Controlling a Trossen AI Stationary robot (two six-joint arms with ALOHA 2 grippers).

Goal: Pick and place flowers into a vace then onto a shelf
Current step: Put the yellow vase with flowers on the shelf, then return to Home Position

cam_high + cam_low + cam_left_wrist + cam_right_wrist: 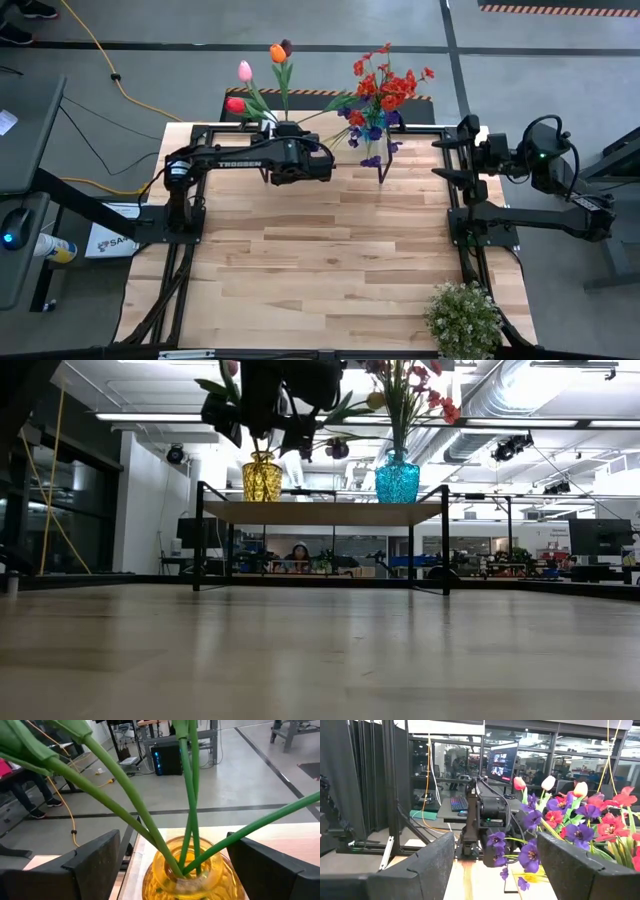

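High view: left gripper (293,160) hides yellow vase (187,875)

Left arm: extended from its base at the counter's left edge along the far edge toward the centre, forearm level. Left gripper (300,170) near the middle of the far edge; in the left wrist view its two dark fingers (92,862) stand wide apart.

Right arm: folded at the counter's right edge, upper link sticking out to the right, away from that edge, wrist turned inward near the far right corner. Right gripper (450,160) held there; in the right wrist view its fingers (572,862) are likewise spread, with nothing between them.
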